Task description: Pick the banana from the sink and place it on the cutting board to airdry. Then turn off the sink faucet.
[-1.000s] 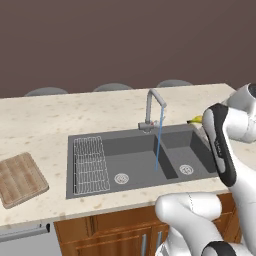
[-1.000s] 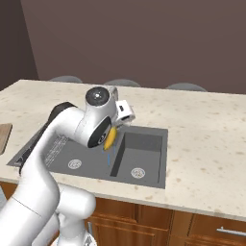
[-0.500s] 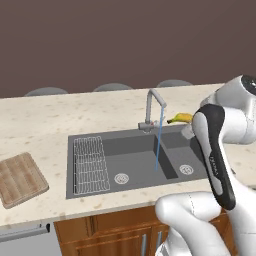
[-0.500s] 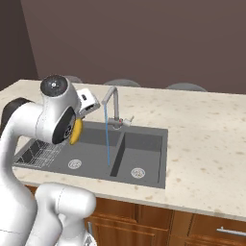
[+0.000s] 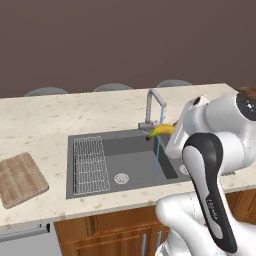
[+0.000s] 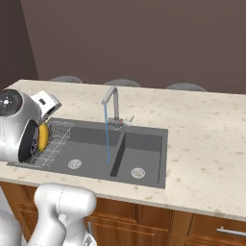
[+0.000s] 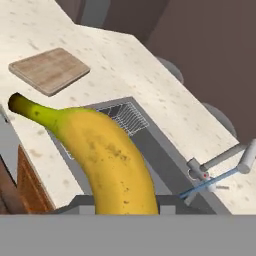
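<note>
Carrying the banana toward the cutting board: transport step, judged from the fruit held up above the sink, centre of the left base frame, just beside the faucet. Gripper closed on the banana's right end there, fingers hidden by the fruit and the white hand; opening no wider than the banana's thickness. Fills the lower centre of the hand frame, dark tip pointing to the upper left. Board lies at lower left of the left base frame, on the speckled counter, well apart from the fruit, bare. White wire rack sits in the left part of the big basin, between banana and board. Water runs in a thin blue stream from the spout, so faucet not yet off. Next move, as a judgement: sweep leftward across the basin and rack, lower over the board, release flat; then back to the faucet handle.
</note>
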{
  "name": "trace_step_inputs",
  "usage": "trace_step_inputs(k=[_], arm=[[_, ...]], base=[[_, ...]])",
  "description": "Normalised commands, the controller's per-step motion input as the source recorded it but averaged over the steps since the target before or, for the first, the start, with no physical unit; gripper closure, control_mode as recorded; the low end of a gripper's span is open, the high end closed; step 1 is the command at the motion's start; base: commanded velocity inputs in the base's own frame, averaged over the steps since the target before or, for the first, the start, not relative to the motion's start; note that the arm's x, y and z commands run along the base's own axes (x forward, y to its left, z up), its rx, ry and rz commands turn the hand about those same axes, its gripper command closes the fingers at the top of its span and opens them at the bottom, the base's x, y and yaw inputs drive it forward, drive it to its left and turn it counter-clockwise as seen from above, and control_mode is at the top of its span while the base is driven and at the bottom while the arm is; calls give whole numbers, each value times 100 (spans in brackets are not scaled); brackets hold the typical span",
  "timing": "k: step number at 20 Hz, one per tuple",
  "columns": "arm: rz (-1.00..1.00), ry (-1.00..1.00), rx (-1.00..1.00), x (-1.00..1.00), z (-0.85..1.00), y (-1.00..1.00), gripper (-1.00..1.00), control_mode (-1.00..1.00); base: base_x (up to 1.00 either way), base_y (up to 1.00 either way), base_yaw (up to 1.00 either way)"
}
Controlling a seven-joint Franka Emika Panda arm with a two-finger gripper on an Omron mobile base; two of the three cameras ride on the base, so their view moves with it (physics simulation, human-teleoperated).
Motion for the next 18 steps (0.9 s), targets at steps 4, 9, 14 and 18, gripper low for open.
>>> trace_step_inputs(k=[4, 9, 14, 18], arm=[[23, -8, -7, -16, 10, 89, 100, -100], [21, 7, -3, -3, 18, 96, 100, -100], [21, 21, -2, 0, 23, 95, 100, -100], [14, 0, -7, 0, -2, 88, 100, -100]], base=[[0, 0, 0], [0, 0, 0], [0, 0, 0], [0, 0, 0]])
